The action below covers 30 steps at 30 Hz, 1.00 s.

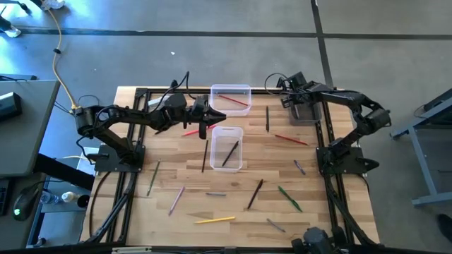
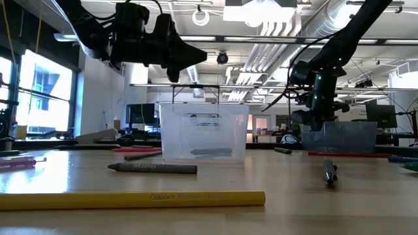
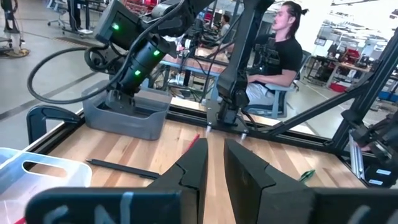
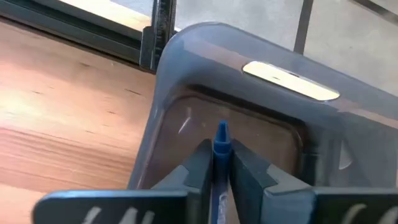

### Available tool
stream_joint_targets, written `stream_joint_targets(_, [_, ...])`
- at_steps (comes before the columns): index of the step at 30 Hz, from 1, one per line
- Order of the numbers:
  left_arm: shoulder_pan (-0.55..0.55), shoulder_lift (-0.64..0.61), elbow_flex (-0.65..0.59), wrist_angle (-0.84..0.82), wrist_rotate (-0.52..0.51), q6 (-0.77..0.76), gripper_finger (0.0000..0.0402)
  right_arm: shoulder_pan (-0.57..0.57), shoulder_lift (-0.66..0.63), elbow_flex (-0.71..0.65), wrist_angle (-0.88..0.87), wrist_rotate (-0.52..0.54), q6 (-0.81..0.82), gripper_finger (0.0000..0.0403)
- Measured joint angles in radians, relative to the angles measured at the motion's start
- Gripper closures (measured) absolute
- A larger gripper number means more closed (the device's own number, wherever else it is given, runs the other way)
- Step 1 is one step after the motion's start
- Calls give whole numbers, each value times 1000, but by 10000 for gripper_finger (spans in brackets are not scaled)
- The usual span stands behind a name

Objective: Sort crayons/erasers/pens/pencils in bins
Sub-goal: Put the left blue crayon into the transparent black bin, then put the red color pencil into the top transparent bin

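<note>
Your right gripper (image 4: 219, 163) clamps a blue crayon (image 4: 220, 144), long axis along the fingers, tip pointing into the grey bin (image 4: 186, 74) directly beyond.

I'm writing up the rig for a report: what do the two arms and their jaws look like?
Both arms are matte black, built of jointed links with black cables looping alongside. The left gripper and right gripper end in flat, wedge-shaped dark jaws. Green indicator lights glow on the right arm's wrist housing.

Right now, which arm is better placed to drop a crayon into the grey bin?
Right. Its hand grips a blue crayon directly over the grey bin. The left hand hovers between the two clear bins, nothing visibly held.
</note>
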Motion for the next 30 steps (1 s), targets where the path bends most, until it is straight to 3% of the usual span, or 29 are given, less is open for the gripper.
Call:
stream_joint_targets(9, [0, 0, 0, 0, 17, 1, 359, 2, -21, 0, 5, -9, -9, 306])
stream_joint_targets(16, [0, 0, 0, -16, 19, 27, 359, 98, -210, -39, -14, -82, -53, 357])
stream_joint_targets(20, [0, 0, 0, -34, 20, 55, 362, 195, -360, -124, 126, -88, -54, 397])
stream_joint_targets(24, [0, 0, 0, -35, 21, 63, 362, 298, -485, -246, 318, -127, -46, 391])
stream_joint_targets(30, [0, 0, 0, -64, 20, 105, 363, 438, -581, -469, 691, -271, -17, 401])
